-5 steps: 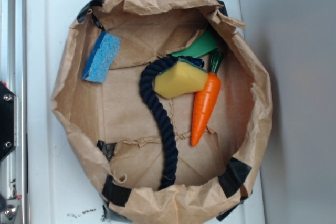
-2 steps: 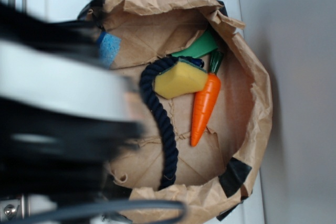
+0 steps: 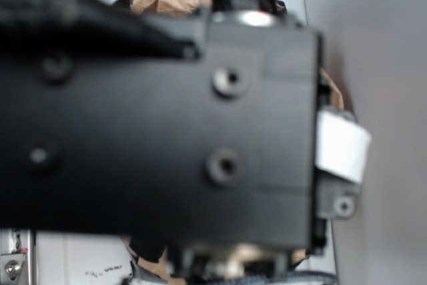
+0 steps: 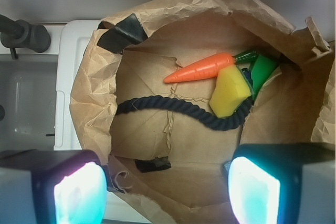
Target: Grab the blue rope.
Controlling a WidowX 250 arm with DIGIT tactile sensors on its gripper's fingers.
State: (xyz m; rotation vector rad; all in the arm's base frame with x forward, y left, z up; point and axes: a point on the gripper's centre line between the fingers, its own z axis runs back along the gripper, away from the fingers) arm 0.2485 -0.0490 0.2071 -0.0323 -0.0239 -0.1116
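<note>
Inside the paper bag [image 4: 94,77]: the blue rope [image 4: 173,109] lies curved on the bottom, one end under the yellow sponge [image 4: 229,92], just below the toy carrot [image 4: 199,68].
Hand [image 4: 167,190]: wide open, holding nothing, both fingers [image 4: 79,192] well apart above the near edge of the bag.
Change: one second ago the exterior view was free; now the arm [image 3: 167,125] covers the bag.
Meaning: I judge the approach has begun; descent and closing remain.
</note>
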